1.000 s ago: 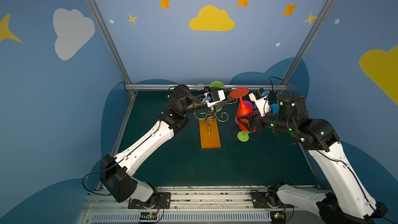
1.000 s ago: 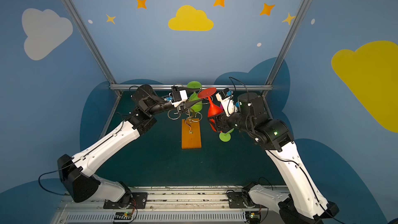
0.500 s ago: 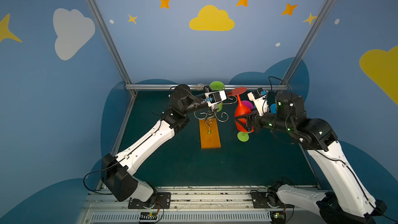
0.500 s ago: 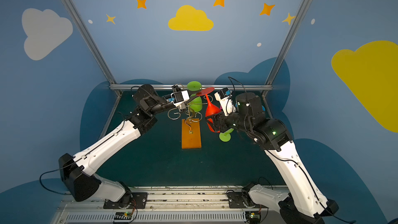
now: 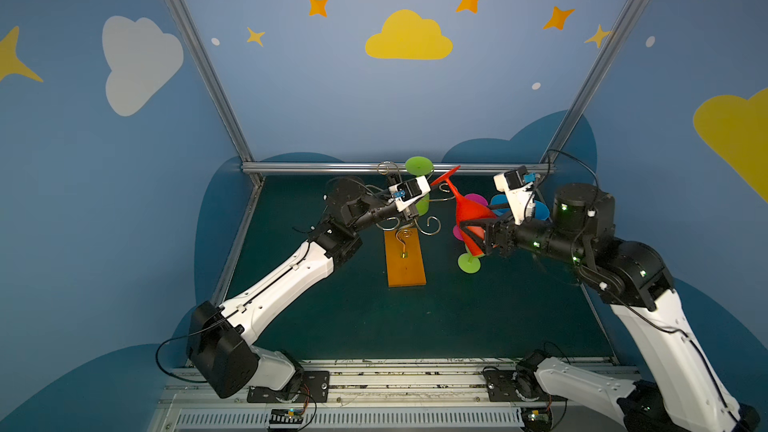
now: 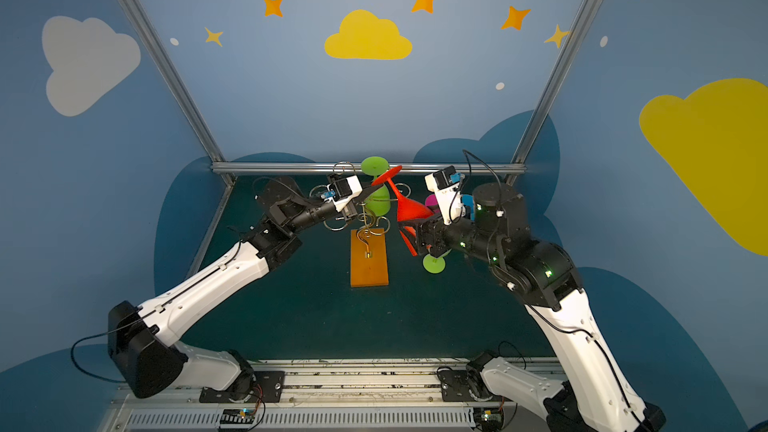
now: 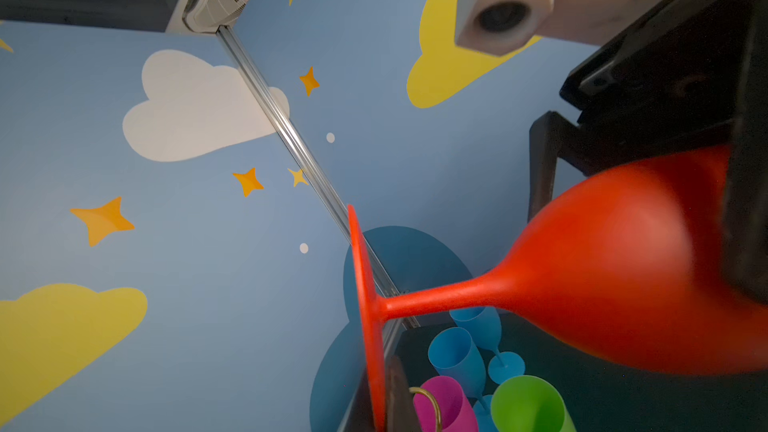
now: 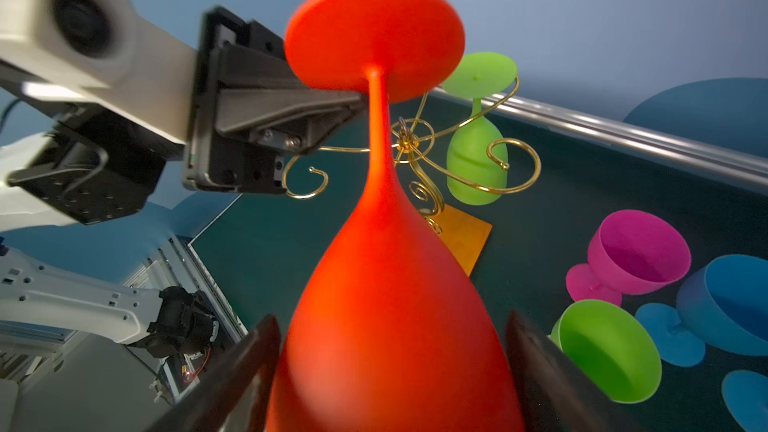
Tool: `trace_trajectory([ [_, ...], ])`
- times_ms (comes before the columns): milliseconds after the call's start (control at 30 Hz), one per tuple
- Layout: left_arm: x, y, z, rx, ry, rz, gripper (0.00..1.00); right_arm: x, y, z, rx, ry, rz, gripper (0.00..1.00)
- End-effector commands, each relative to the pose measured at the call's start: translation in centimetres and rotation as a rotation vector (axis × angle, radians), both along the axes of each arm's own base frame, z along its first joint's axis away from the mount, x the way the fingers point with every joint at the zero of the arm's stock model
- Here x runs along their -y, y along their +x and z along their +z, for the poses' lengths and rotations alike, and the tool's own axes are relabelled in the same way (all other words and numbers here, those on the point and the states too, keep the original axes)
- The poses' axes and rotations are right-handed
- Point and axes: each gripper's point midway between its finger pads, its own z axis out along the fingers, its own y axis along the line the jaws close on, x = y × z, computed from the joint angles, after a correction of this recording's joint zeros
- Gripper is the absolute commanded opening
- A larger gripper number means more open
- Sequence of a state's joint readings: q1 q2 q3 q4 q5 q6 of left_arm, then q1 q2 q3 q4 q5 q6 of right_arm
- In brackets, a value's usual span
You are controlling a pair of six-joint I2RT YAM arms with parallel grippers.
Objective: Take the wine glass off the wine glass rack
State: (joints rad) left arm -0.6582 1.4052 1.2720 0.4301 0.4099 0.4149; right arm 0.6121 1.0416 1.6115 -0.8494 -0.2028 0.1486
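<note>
Left gripper (image 5: 436,187): clenched on the foot of the red wine glass (image 5: 469,218). Its fingertips pinch the rim of the disc, away from the stem.
Wine glass rack (image 5: 405,261): upright on its orange base, mid-table (image 5: 374,317), with gold scroll arms curling out from the post.
Green wine glass (image 6: 377,201): hangs upside down from a rear arm of the rack.
Red wine glass: off the rack, in the air just right of it. It is tilted, foot up toward the rack and bowl down toward the right arm.
Right gripper (image 8: 388,326): jaws spread wide on either side of the bowl; whether they press it cannot be told.
Loose glasses: pink glass (image 8: 640,255), blue glass (image 8: 731,305) and green glass (image 8: 606,351) lie on the table, right of the rack.
</note>
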Motion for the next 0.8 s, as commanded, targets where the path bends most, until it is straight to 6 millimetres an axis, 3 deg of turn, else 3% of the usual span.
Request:
trace_trajectory([
  [0,-1.3,-0.5,1.8,-0.059,-0.106,0.029,0.03,0.1,-1.0,3.1,0.095,0.095,0.029,0.84],
  [233,-2.1,-0.4,1.0,-0.18,-0.17,0.04,0.03,2.0,-2.9,5.1,0.172,0.165,0.004,0.84],
  [467,-2.5,-0.9,1.4,-0.239,-0.213,0.017,0.03,5.2,-4.8,5.0,0.222,0.177,-0.09,0.82],
  [633,-2.5,-1.1,1.6,-0.255,-0.222,-0.001,0.03,6.2,-5.2,3.5,0.199,0.169,-0.127,0.65],
  [767,-2.4,-1.4,1.7,-0.262,-0.227,-0.018,0.03,6.3,-4.7,2.6,0.181,0.16,-0.152,0.59],
])
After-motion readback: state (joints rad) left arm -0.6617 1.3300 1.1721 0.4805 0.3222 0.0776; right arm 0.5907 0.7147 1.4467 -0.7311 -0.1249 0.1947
